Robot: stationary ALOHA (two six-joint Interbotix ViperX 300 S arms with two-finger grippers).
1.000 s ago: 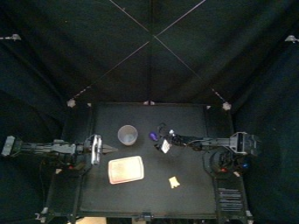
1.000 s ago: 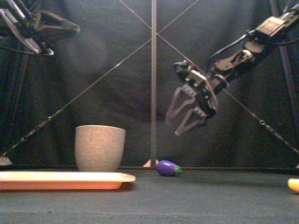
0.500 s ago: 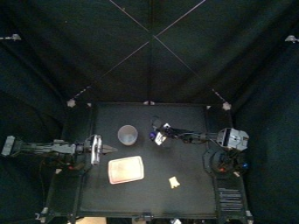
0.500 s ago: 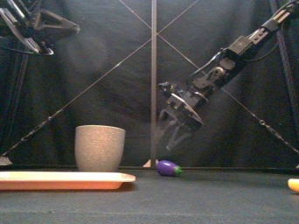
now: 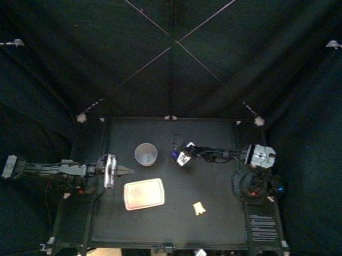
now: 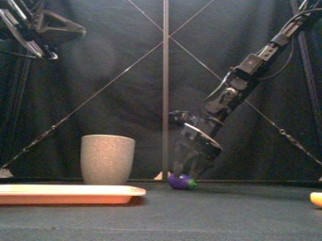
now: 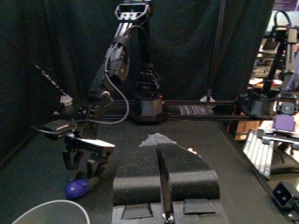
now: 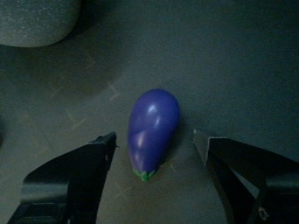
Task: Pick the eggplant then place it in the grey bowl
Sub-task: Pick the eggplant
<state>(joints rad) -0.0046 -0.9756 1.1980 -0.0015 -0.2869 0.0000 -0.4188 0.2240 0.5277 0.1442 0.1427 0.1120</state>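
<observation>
The purple eggplant (image 6: 183,181) lies on the table right of the tall grey cup (image 6: 108,158). My right gripper (image 6: 189,169) hangs just above it, open. In the right wrist view the eggplant (image 8: 153,129) lies lengthwise between the right gripper's (image 8: 156,150) two spread jaws, apart from both, with the grey cup (image 8: 35,19) beyond. From above, the right gripper (image 5: 182,158) sits just right of the cup (image 5: 146,152). My left gripper (image 7: 163,179) rests shut and empty at the table's left (image 5: 110,172). Its wrist view shows the eggplant (image 7: 79,187) under the right gripper (image 7: 87,150).
A flat orange tray (image 5: 143,193) lies in front of the cup, seen low at the left in the front view (image 6: 70,194). A small yellow toy (image 5: 199,208) sits near the front right (image 6: 315,200).
My right arm has stretched toward the cup and lowered its open gripper from well above the table to around the eggplant. The left arm has not moved.
</observation>
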